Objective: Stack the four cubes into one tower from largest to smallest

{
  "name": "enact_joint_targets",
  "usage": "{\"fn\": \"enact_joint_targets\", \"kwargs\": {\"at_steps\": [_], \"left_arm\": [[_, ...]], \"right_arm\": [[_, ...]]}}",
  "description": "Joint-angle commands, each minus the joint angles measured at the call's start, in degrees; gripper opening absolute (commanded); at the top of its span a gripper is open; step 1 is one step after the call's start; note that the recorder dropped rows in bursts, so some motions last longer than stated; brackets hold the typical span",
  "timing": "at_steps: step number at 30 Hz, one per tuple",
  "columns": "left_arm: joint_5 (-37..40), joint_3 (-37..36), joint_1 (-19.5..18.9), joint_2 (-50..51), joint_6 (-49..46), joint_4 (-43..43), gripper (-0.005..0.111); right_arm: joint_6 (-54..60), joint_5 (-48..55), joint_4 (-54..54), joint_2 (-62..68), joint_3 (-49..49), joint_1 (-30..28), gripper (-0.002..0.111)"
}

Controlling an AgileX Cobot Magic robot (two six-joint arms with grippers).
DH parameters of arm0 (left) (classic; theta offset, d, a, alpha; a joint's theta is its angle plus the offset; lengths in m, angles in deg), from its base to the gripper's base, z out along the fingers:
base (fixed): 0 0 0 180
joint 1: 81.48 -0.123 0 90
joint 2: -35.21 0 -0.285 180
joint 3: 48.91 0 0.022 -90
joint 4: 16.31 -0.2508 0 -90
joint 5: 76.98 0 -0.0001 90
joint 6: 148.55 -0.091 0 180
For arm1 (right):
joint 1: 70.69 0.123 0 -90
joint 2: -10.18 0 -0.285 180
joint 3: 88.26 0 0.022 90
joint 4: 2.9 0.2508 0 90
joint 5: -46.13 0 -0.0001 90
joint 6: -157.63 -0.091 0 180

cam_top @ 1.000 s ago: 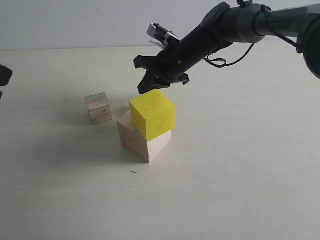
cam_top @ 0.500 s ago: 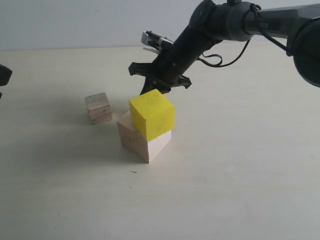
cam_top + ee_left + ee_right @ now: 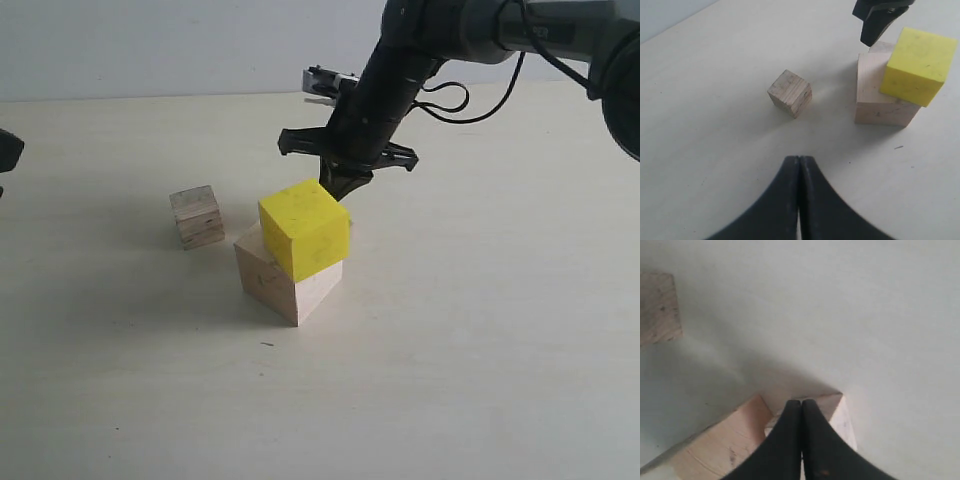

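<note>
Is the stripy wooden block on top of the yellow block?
No, the stripy block stands alone on the table, apart from the yellow block.

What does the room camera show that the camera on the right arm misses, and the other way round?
Only the exterior view shows the yellow cube and the lower part of the right arm. Only the right wrist view shows a small tan cube, hidden behind the stack in the other. Both show the shut right gripper, the big pale cube and the layered plywood cube.
</note>
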Motion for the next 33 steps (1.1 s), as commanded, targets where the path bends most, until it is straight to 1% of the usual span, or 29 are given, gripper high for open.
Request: {"fn": "enact_joint_targets", "kwargs": {"at_steps": [1,11,15,19,22,26,31,33], "left_arm": [[-0.10,-0.18,0.37,0.22,-0.72,-0.25,0.000],[0.17,-0.18,0.37,-0.52,-1.64,-0.25,0.000],[0.37,-0.18,0.37,-2.46,-1.64,-0.25,0.000],[1.34,-0.18,0.37,-5.23,-1.64,0.72,0.000],[1.42,-0.18,0.37,-5.46,-1.64,1.61,0.000],[1.42,-0.18,0.37,-5.80,-1.64,3.21,0.000],[2.44,-0.18,0.37,-6.61,-1.64,3.96,0.000],[3.13,-0.18,0.37,-6.61,-1.64,3.96,0.000]], "right_arm": [[-2.35,3.83,-13.08,2.42,-1.17,-0.29,0.000],[-6.82,4.87,-19.65,1.88,-1.17,-0.29,0.000],[-9.65,4.87,-24.96,-0.74,-1.17,-0.94,0.000],[-9.80,4.87,-25.25,-6.39,-3.48,-3.16,0.000],[-9.80,4.87,-25.13,-12.32,-7.10,-3.29,0.000],[-9.14,4.62,-21.55,-21.65,-11.67,-3.29,0.000],[-4.19,4.73,-9.36,-28.01,-19.61,-3.17,0.000],[-2.96,2.38,-6.17,-30.35,-24.67,-2.89,0.000]]}}
